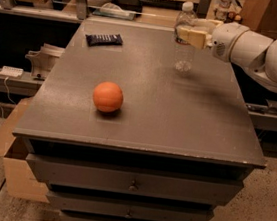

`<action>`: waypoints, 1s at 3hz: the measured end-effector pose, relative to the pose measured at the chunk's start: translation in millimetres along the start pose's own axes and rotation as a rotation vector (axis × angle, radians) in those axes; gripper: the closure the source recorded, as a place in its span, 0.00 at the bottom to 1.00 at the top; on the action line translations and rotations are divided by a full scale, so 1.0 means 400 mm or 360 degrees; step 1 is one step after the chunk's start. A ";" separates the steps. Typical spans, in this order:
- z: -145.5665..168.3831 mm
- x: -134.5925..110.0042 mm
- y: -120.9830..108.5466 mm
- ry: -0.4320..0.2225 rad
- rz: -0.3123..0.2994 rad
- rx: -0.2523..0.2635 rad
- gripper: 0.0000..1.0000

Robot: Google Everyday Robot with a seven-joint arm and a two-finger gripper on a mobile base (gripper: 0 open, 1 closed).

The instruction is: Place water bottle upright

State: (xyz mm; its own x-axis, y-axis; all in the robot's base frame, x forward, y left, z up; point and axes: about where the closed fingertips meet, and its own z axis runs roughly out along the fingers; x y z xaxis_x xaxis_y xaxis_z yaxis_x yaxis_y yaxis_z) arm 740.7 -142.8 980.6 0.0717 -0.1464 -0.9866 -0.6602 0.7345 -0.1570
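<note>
The water bottle (183,55) is clear ribbed plastic with a white cap. It stands upright at the far right of the grey table (177,122), its base on or just above the top. My gripper (189,35) reaches in from the right and is shut on the bottle's upper middle, well below the cap. The white arm (257,46) runs off to the right edge of the view.
An orange ball (108,96) lies on the table left of centre. A dark blue candy bar wrapper (104,39) lies at the far left. Shelves with clutter (116,4) stand behind the table. A cardboard box (9,137) sits on the floor at the left.
</note>
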 end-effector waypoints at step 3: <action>-0.007 0.028 -0.011 0.0017 0.0012 0.0051 1.00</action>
State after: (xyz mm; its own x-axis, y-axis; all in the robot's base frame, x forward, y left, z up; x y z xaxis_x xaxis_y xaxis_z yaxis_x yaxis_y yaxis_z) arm 742.4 -149.6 970.2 0.0588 -0.1478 -0.9873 -0.6364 0.7564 -0.1512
